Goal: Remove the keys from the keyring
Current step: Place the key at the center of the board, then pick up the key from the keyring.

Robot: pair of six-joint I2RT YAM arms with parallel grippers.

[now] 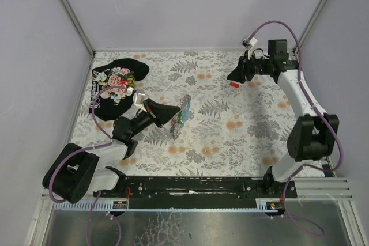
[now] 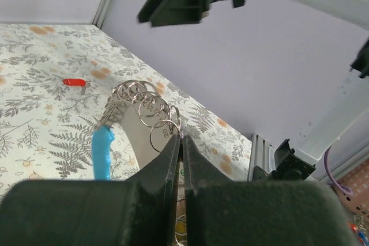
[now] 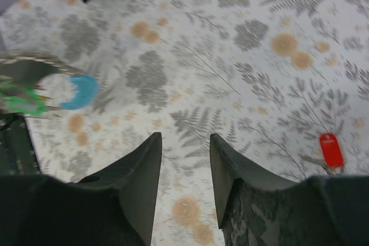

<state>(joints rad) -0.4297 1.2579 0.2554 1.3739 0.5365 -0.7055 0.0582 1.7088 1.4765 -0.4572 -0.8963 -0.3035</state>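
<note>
Fern-printed cloth was spread over the bench [image 1: 248, 142], which was closed in by plain pale walls, and a black floral cloth [image 1: 118, 79] was bunched at the far left corner. The keyring [image 2: 144, 102] was held left of the bench's centre by the left jaws, which were pinched fully shut on one of its thin wire loops. Its light-blue fob [image 2: 102, 151] and the green keys [image 3: 20, 103] were hung from it, though whether the fob's lower end touched the bench could not be told. One red key [image 1: 234, 84] was laid loose on the bench at the far right, and was judged already taken off. The right jaws were held part-way open above that key, with nothing between them. Several loops were seen bunched together, so the wrong one could be pulled. The thin wire could then be dragged out of the narrow pinch and the whole bundle dropped. The loose red key could also be knocked aside if the right jaws were swung low over it. No container was seen on the bench.
</note>
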